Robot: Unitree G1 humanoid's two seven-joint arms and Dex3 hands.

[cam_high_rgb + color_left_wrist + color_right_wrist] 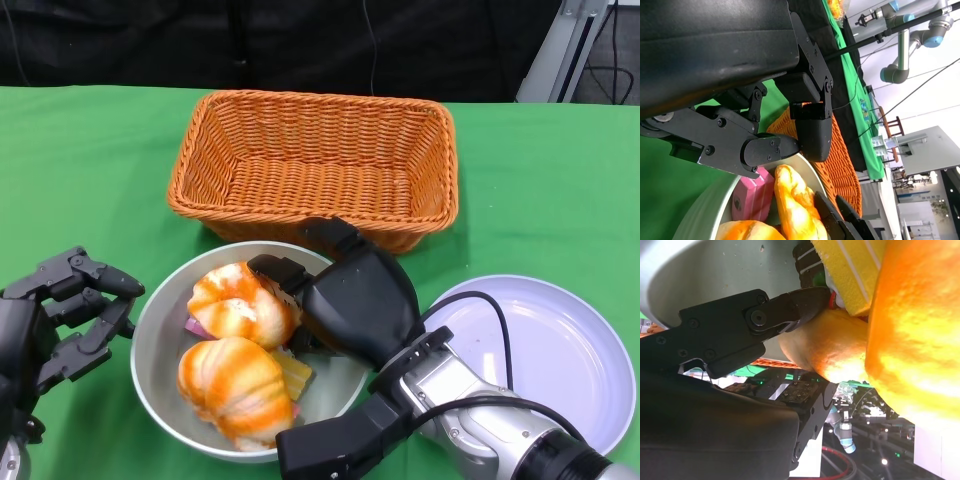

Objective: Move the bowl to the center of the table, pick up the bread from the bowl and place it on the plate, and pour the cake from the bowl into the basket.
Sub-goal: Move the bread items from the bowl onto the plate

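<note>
A grey bowl (150, 330) stands near the table's front, left of the middle. It holds two orange-striped breads, one at the back (235, 300) and one at the front (235, 385), with pink cake (195, 327) and yellow cake (293, 372) tucked under them. My right hand (360, 300) reaches over the bowl's right side. Its fingers (790, 310) touch the back bread (825, 350), and its thumb reaches down into the bowl beside that bread. My left hand (60, 320) hangs shut just left of the bowl, apart from it. The white plate (560, 350) lies at the right.
An orange wicker basket (315, 150) stands right behind the bowl, holding nothing. The green table reaches a dark backdrop at the far edge. In the left wrist view, the basket (840, 160) shows beyond the bowl's rim (705, 210).
</note>
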